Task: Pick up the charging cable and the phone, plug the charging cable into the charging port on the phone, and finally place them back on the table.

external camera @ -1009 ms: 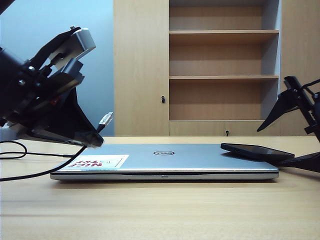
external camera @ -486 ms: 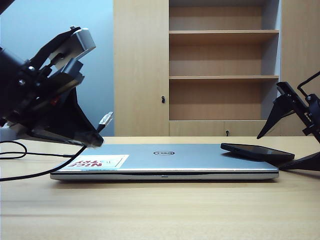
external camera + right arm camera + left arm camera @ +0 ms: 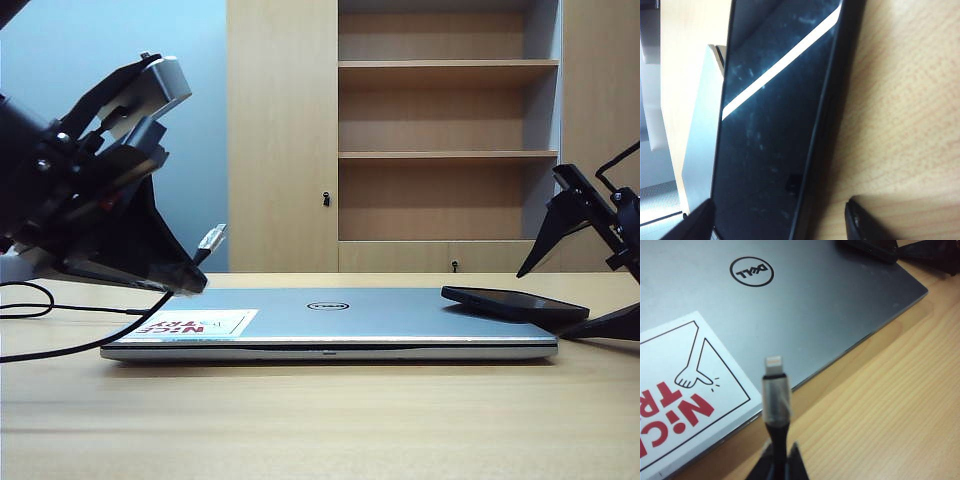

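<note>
Your charging cable (image 3: 776,405) is black, its silver plug raised above the pale bench (image 3: 320,420), cord trailing left. Your glossy black phone (image 3: 515,303) lies tilted, overhanging the laptop's (image 3: 330,322) right end.

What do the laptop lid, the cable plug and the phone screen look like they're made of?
Laptop lid: seemingly brushed silver metal, matte with a soft sheen. Charging cable plug: silvery metal sleeve with a pale tip, on black rubbery cord. Phone screen: likely glass, glossy black, mirroring a bright streak and showing smudges.
</note>
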`<state>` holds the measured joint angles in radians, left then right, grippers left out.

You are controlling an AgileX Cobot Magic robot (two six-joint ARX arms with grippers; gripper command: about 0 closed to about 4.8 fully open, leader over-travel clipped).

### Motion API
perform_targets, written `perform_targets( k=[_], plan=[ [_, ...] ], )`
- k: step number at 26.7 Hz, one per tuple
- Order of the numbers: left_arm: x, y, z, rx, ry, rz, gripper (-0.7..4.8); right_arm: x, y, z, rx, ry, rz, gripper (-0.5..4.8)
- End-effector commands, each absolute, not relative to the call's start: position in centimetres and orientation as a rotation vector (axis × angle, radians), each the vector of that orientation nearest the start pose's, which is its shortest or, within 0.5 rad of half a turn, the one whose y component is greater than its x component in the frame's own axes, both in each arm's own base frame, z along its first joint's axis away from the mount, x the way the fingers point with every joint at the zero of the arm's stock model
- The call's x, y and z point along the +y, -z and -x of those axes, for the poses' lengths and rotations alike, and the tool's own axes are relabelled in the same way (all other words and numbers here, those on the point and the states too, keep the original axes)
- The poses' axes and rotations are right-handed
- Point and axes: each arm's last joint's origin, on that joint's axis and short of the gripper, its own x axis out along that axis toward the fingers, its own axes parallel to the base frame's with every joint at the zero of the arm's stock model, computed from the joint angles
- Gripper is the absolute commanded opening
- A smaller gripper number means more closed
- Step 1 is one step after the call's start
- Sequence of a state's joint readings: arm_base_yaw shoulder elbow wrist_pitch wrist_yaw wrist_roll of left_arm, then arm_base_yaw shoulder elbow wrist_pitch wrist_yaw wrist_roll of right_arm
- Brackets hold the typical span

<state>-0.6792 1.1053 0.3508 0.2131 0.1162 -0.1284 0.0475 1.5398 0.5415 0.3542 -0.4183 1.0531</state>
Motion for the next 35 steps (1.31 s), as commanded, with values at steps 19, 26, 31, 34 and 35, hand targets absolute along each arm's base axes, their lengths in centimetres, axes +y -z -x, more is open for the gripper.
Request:
perform_targets(
  k=[19, 26, 31, 34, 35],
  plan=[
    [-13.2, -16.7, -15.7, 0.568, 0.745, -0.030, -0.07, 2.7, -12.3, -27.7, 0.856, -0.046, -1.106, 3.56],
    [-13.2, -16.7, -15.7, 0.569, 0.745, -0.029, -0.07, 2.7, -11.7, -28.1, 0.846, -0.072, -1.106, 3.56],
    [-13.2, -16.7, -15.7, 0.569, 0.745, -0.029, -0.07, 2.7, -12.2, -28.4, 0.794, -0.110, -1.103, 3.56],
    [-13.2, -16.7, -15.7, 0.569, 0.745, -0.029, -0.07, 2.7, -12.2, -28.4, 0.794, -0.109, -1.103, 3.56],
    [-13.2, -16.7, -15.7, 0.569, 0.745, -0.029, -0.07, 2.7, -12.2, -28.4, 0.794, -0.109, -1.103, 3.55]
  ],
)
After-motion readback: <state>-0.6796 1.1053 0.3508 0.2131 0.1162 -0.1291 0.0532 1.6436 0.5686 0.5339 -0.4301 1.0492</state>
